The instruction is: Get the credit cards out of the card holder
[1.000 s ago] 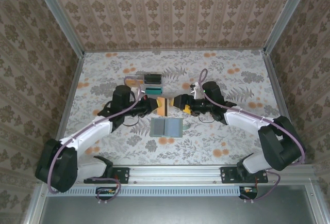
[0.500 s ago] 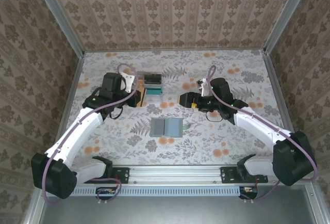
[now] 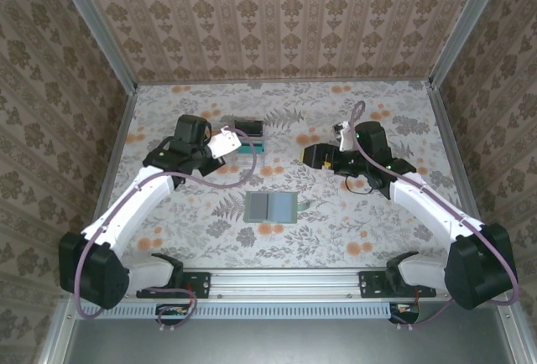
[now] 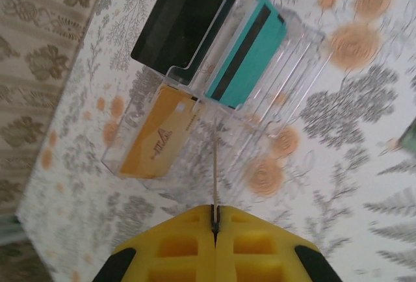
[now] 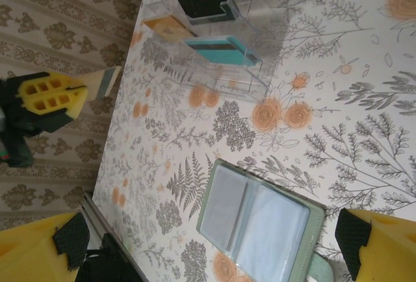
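The card holder [image 3: 270, 207] lies open and flat mid-table, sage green, and its pale inner pockets [image 5: 260, 229] look empty. My left gripper [image 3: 221, 143] is shut on a thin credit card [image 4: 215, 165], seen edge-on between the yellow fingers [image 4: 188, 243], just in front of the clear tray [image 4: 260, 119]. A yellow-orange credit card [image 4: 158, 141] lies in the tray's back left slot. My right gripper [image 3: 312, 155] hangs open and holds nothing, right of and beyond the holder. In the right wrist view its fingers [image 5: 380, 246] stand wide apart, either side of the holder.
The clear slotted tray [image 3: 248, 138] stands at the back left of centre and also holds a black card [image 4: 182, 22] and a teal card [image 4: 248, 51]. Patterned walls enclose the table on three sides. Floral tabletop lies open around the card holder.
Both grippers met above the card holder a second ago. The left one has since carried the card back-left to the tray, and the right one has drawn away to the right, open.
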